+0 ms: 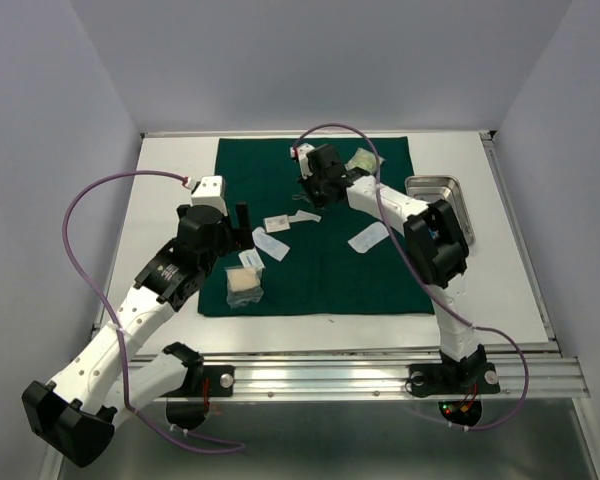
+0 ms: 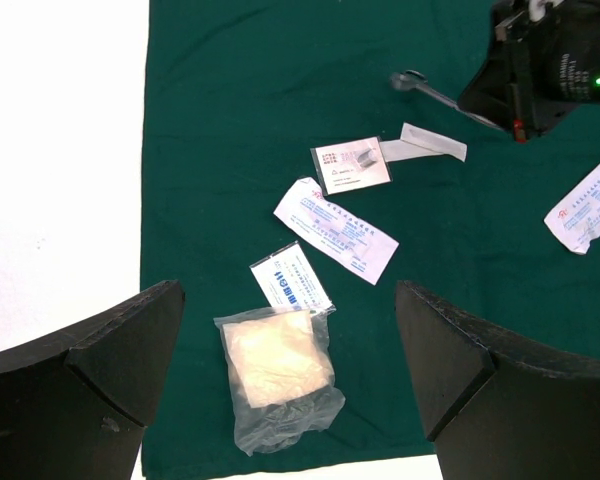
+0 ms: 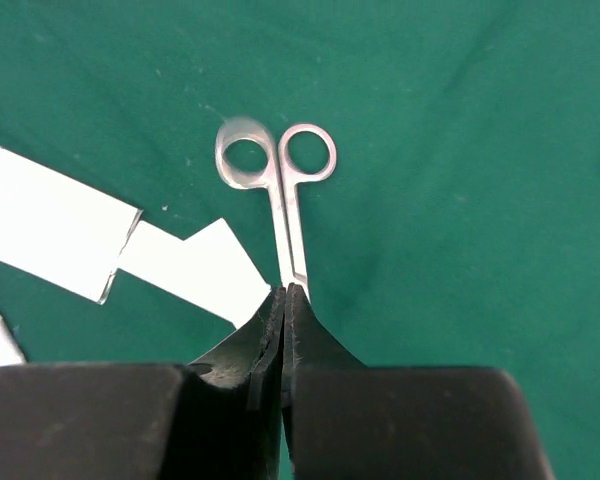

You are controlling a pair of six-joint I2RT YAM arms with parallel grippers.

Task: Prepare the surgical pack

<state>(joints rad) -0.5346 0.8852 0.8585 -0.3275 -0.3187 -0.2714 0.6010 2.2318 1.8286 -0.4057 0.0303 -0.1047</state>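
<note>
Where the right claw [image 3: 285, 293] pinches, the scissors [image 3: 288, 225] extend ahead.

Left gripper [image 2: 288, 320] spread wide over green drape [image 2: 220, 120], clear gauze bag [image 2: 278, 372] seen between its fingers. White packets [image 2: 335, 230] lie beyond. Scissors [image 2: 420, 85] stick out of right gripper [image 2: 505, 115].

We read this as a robotics lab cell: plain pale grey walls [image 1: 50, 120] box in the far, left and right edges of a flat white bench [image 1: 170, 190]. A slotted aluminium rail [image 1: 330, 372] along its near edge carries bolted black arm bases [image 1: 455, 378].
</note>
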